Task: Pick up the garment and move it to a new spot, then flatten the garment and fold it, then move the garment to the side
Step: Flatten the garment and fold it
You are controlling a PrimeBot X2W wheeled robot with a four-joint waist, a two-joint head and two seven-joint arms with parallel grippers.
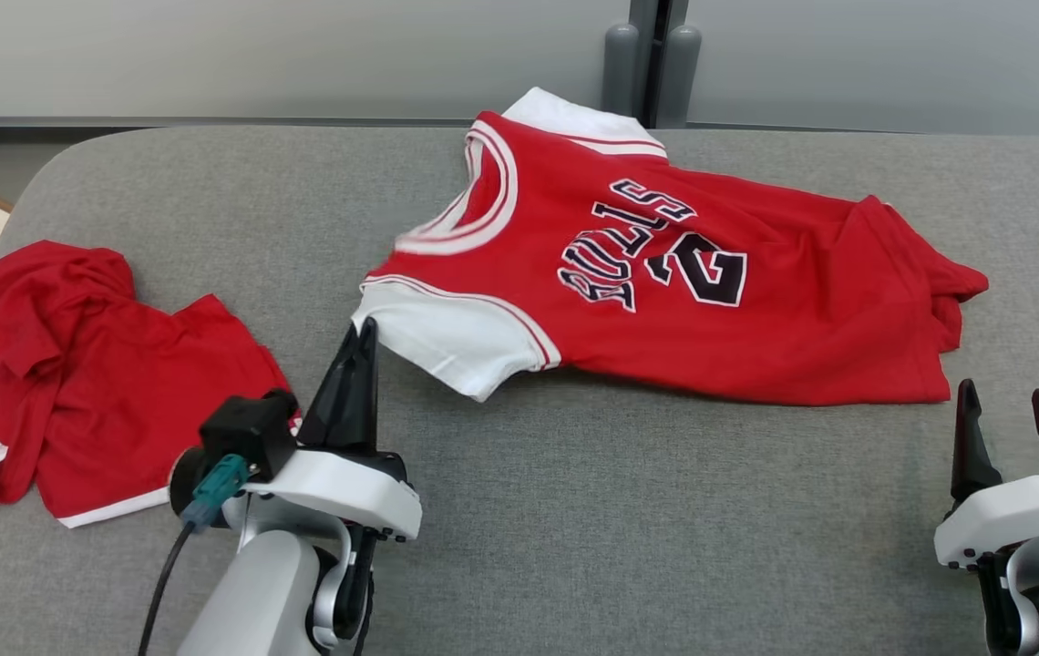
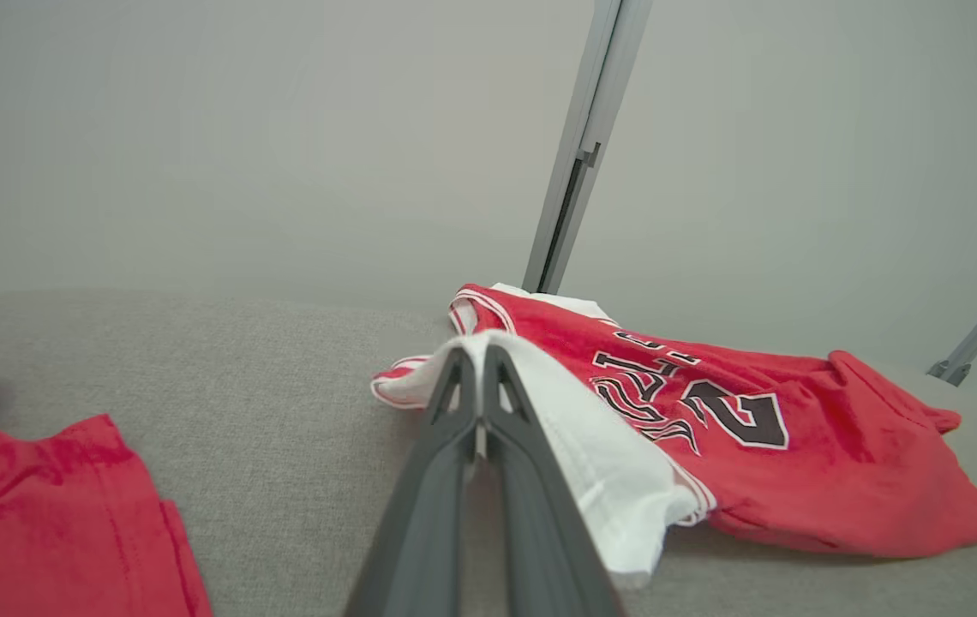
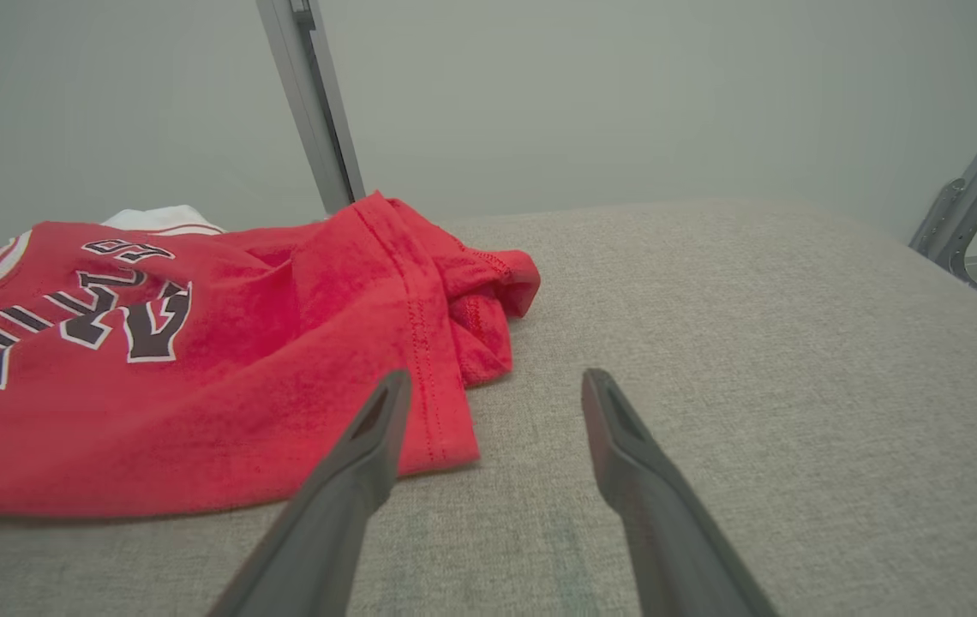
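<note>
Red Bulls jersey (image 1: 756,310) is laid out front-up across the far middle of the grey fabric surface (image 1: 574,510), collar toward the robot's left and hem toward its right. The black lettering and a big number can be read on the chest. The hem end is bunched and folded over a bit, so it's not flat. From the right wrist view the jersey (image 3: 240,386) is seen with that rumpled hem corner nearest the camera.

The left gripper (image 1: 363,333) is closed right up, fingers pressed together with no gap. Its tips are held up off the surface at the collar-side corner of the white sleeve (image 1: 447,337). In the left wrist view the left gripper (image 2: 473,356) is seen with the white sleeve (image 2: 608,480) pulled up into a peak around the tips, so the fabric looks to be pinched there.

The right gripper (image 1: 1004,392) is spread wide with nothing between the fingers. It's moving just off the hem corner, apart from the cloth. The same is seen from its own camera, where the right gripper (image 3: 495,379) has the red hem corner and bare grey surface in view through the gap.

A second red garment (image 1: 91,364) with white trim is crumpled at the left end of the surface, well apart from the jersey.
</note>
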